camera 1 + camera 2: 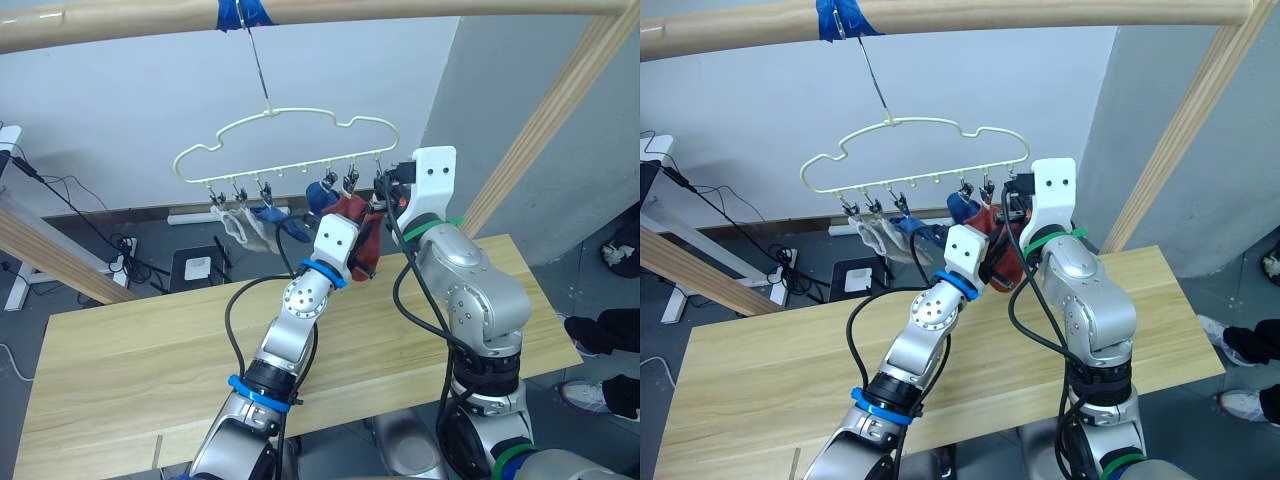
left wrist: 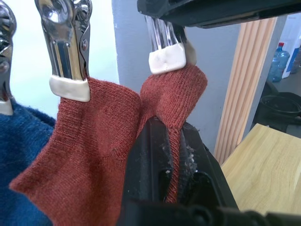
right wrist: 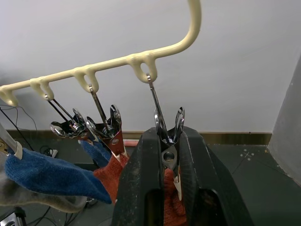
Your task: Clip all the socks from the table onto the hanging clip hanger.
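The cream clip hanger [image 1: 290,115] hangs over the far edge of the table [image 1: 150,340]. Two grey socks [image 1: 240,228] and blue socks [image 1: 275,218] hang from its left and middle clips. One rust-red sock [image 2: 89,141] hangs from a clip beside them. My left gripper [image 2: 171,129] is shut on a second rust-red sock [image 2: 174,94], whose top edge touches the end clip [image 2: 167,56]. My right gripper [image 3: 168,136] is shut on that clip's metal handles [image 3: 167,127]. Whether the clip's jaws bite the sock I cannot tell.
The hanger's hook hangs from a round wooden rail [image 1: 400,8] wrapped with blue tape [image 1: 243,12]. Slanted wooden posts stand at the right [image 1: 540,120] and the left [image 1: 50,255]. Cables and a power strip [image 1: 122,262] lie on the floor behind. A person's shoe [image 1: 585,393] shows at the right.
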Controlling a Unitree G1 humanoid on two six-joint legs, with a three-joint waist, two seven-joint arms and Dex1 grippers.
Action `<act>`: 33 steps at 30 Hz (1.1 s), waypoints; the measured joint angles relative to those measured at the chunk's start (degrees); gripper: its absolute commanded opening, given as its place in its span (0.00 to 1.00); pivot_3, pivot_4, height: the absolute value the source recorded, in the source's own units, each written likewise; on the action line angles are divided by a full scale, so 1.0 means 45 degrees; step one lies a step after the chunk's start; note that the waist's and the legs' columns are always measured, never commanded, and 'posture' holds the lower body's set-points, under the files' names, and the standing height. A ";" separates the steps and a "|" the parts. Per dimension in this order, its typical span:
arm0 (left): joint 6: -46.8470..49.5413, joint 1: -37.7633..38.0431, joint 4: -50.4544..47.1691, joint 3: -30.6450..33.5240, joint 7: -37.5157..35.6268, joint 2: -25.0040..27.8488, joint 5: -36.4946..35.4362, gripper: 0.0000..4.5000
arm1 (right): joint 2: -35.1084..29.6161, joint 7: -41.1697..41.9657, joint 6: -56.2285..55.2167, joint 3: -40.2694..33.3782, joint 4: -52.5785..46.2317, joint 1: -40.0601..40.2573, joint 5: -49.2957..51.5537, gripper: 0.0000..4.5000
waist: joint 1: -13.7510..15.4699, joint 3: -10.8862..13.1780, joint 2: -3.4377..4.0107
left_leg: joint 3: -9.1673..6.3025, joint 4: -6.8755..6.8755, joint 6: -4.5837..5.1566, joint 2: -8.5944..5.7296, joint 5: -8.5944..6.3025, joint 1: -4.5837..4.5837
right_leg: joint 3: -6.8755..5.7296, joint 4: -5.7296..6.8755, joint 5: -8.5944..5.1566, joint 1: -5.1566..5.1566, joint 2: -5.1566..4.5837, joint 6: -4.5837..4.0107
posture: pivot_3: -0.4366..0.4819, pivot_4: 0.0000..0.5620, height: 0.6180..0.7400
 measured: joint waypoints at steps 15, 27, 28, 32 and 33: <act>0.0331 -0.0108 -0.0121 0.0052 0.0185 -0.0327 -0.0307 0.00 | -0.0037 0.0026 0.0001 0.0012 0.0000 0.0000 -0.0004 0.03 | 0.0002 0.0000 0.0000 | 0.0000 0.0000 0.0000 -0.0001 0.0000 0.0000 | 0.0000 0.0000 0.0000 0.0000 0.0001 0.0000 | 0.11 0.40 0.94; 0.0513 -0.0314 -0.0180 0.0046 0.0204 -0.0387 -0.0508 0.00 | 0.0052 0.0021 0.0006 -0.0026 0.0000 0.0085 0.0012 0.80 | 0.0002 0.0000 0.0000 | 0.0000 0.0001 0.0000 -0.0001 0.0000 -0.0001 | 0.0000 0.0000 0.0000 0.0000 0.0001 0.0001 | 0.11 0.40 0.94; 0.0515 -0.0326 -0.0180 0.0046 0.0203 -0.0387 -0.0512 0.00 | 0.0055 0.0027 0.0006 -0.0038 0.0000 0.0085 0.0018 0.80 | 0.0001 0.0000 0.0000 | 0.0000 0.0000 0.0000 -0.0002 0.0000 -0.0001 | 0.0001 0.0000 0.0000 0.0000 0.0001 0.0001 | 0.11 0.40 0.94; 0.0713 -0.0367 -0.0177 0.0043 0.0195 -0.0349 -0.0497 0.00 | -0.0127 0.0274 0.0076 -0.0278 -0.0560 0.0127 0.0301 0.80 | 0.0002 0.0000 0.0000 | 0.0000 0.0001 0.0000 -0.0002 0.0000 -0.0004 | 0.0000 -0.0001 0.0000 0.0000 0.0001 0.0001 | 0.11 0.40 0.94; 0.0763 -0.0381 -0.0175 0.0044 0.0172 -0.0343 -0.0510 0.00 | -0.0260 0.0370 0.0172 -0.0368 -0.0825 0.0156 0.0473 0.80 | 0.0005 0.0000 0.0000 | -0.0001 0.0000 0.0000 -0.0003 0.0000 -0.0005 | -0.0001 -0.0001 -0.0001 0.0000 0.0001 0.0002 | 0.11 0.40 0.94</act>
